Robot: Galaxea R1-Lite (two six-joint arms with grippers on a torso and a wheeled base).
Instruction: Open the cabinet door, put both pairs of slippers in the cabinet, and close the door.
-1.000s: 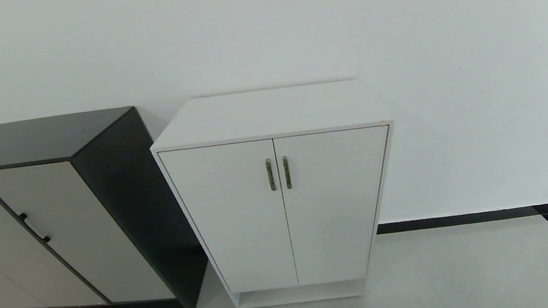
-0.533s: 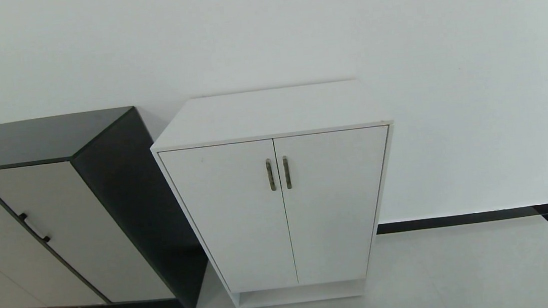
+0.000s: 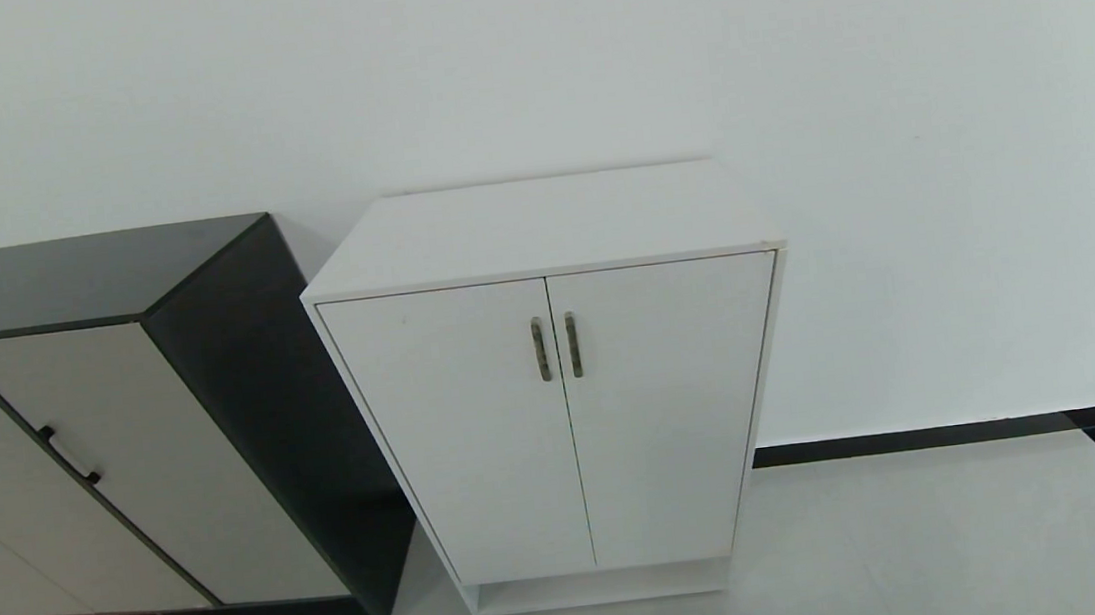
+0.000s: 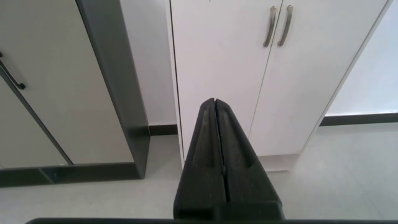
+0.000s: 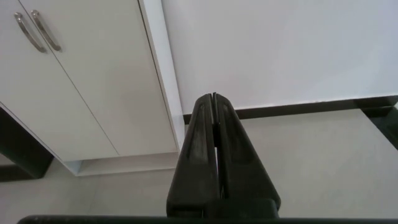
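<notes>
White two-door cabinet (image 3: 558,417), both doors shut, paired metal handles (image 3: 556,347) at centre

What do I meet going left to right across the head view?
black cabinet -> white cabinet's left door -> left handle -> right handle -> right door -> black baseboard along the wall

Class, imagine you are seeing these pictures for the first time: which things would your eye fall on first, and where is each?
The white cabinet stands in the middle against the wall, its two doors shut and two metal handles side by side at the centre seam. Close on its left stands a dark cabinet with pale doors. The left claw and right claw, both shut, sit low in front of the white cabinet.
</notes>
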